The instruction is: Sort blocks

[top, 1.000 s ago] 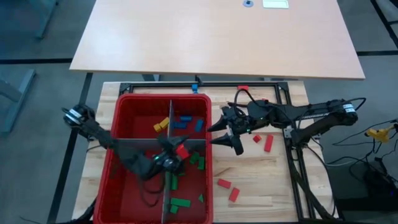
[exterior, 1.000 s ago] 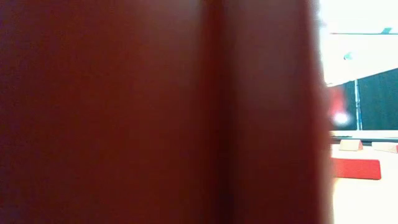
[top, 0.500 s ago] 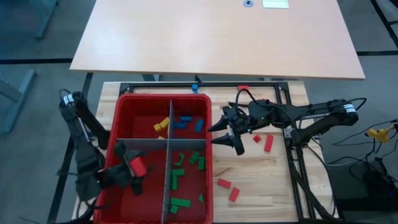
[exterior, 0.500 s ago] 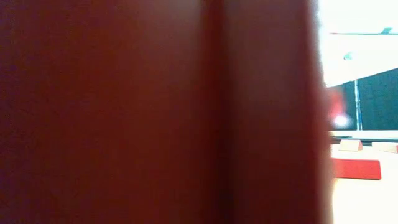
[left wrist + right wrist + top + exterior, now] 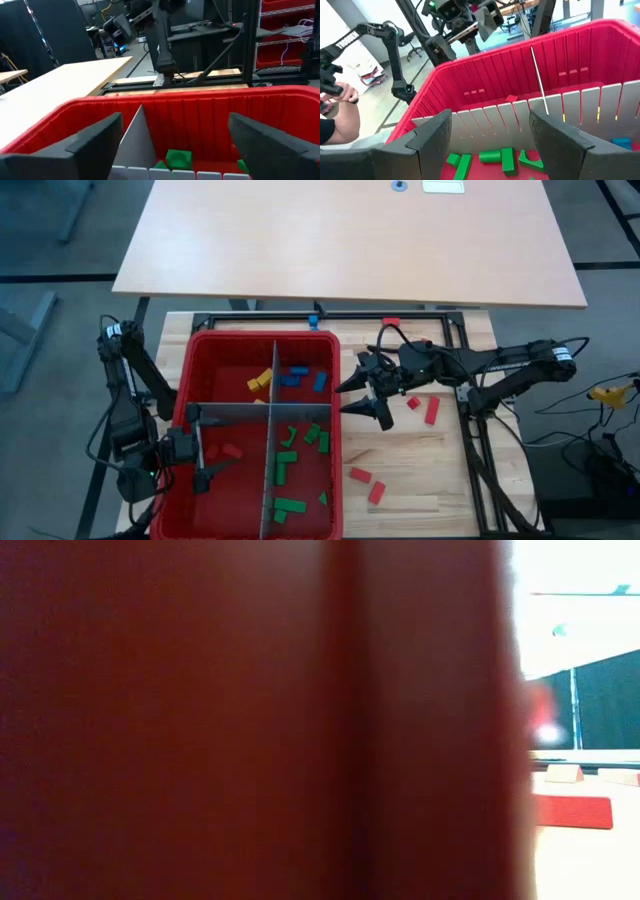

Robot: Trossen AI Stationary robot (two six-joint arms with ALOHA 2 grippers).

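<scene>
The red bin (image 5: pixel 185 395) is split by grey dividers (image 5: pixel 268 430) into compartments. Yellow blocks (image 5: pixel 262 380) and blue blocks (image 5: pixel 298 376) lie in the far ones, green blocks (image 5: pixel 290 458) in the near right one. Two red blocks rest flat on the floor of the near left compartment. My left gripper (image 5: pixel 198 452) (image 5: pixel 175 120) hangs open over that compartment's left side, holding nothing. My right gripper (image 5: pixel 345 398) (image 5: pixel 490 117) stands open just outside the bin's right wall, also holding nothing.
Loose red blocks (image 5: pixel 432 410) (image 5: pixel 367 483) lie on the wooden table right of the bin; one (image 5: pixel 572 810) shows in the low view, which the bin's wall mostly blocks. A black frame rail (image 5: pixel 470 430) runs along the right. A person's arm (image 5: pixel 335 117) shows beyond the table.
My left gripper has swung from the bin's middle toward the table's left edge, carrying a red block over the divider. It has let go; the block now lies on the near left compartment's floor, apart from the fingers.
</scene>
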